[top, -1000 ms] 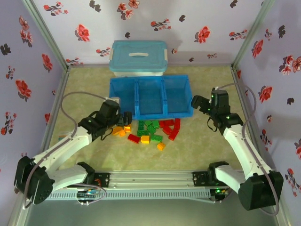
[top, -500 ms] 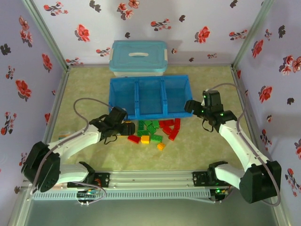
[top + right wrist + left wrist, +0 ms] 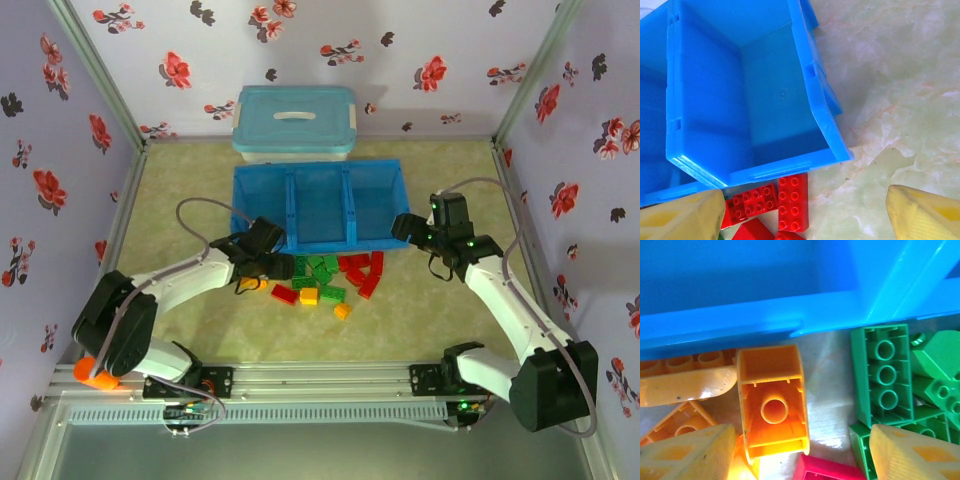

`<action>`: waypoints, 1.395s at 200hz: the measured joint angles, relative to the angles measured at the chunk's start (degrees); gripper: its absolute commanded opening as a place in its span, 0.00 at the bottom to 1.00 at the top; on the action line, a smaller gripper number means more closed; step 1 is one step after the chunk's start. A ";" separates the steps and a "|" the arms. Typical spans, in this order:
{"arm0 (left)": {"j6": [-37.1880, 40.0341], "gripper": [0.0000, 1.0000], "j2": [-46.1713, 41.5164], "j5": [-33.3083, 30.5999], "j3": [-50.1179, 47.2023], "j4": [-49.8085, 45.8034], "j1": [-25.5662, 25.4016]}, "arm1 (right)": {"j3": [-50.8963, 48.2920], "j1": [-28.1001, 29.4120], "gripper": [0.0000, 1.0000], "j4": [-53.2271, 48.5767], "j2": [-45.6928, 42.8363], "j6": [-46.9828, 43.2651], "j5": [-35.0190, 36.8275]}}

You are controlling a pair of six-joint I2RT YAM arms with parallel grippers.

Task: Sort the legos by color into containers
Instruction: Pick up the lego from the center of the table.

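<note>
Beside the near wall of the blue tray [image 3: 262, 205]: legos [image 3: 325, 278] heaped on the marbled table [image 3: 440, 310], both grippers low and close by.

Left gripper [image 3: 268, 262] at the pile's left end, fingers [image 3: 690, 452] apart, with an upturned orange brick [image 3: 772, 405] between them, unclamped, and a green brick [image 3: 883, 375] just right of it, by the tray wall. Right gripper [image 3: 403, 228] over the tray's right near corner, fingers [image 3: 925, 215] wide apart and gripping nothing, with two red bricks [image 3: 792, 200] lying studs-up just beside the right compartment's wall.
</note>
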 measured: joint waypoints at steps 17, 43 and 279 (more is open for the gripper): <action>0.09 0.68 0.63 -0.59 0.09 0.00 0.00 | -0.02 0.02 0.83 0.11 0.00 0.22 -0.17; 0.61 0.61 1.62 -1.03 0.22 0.04 0.00 | -0.35 0.02 0.81 0.59 0.00 0.35 -0.42; 4.79 0.27 -5.55 -6.62 16.87 -9.22 2.71 | -1.42 2.23 0.77 0.70 -2.75 1.79 -1.33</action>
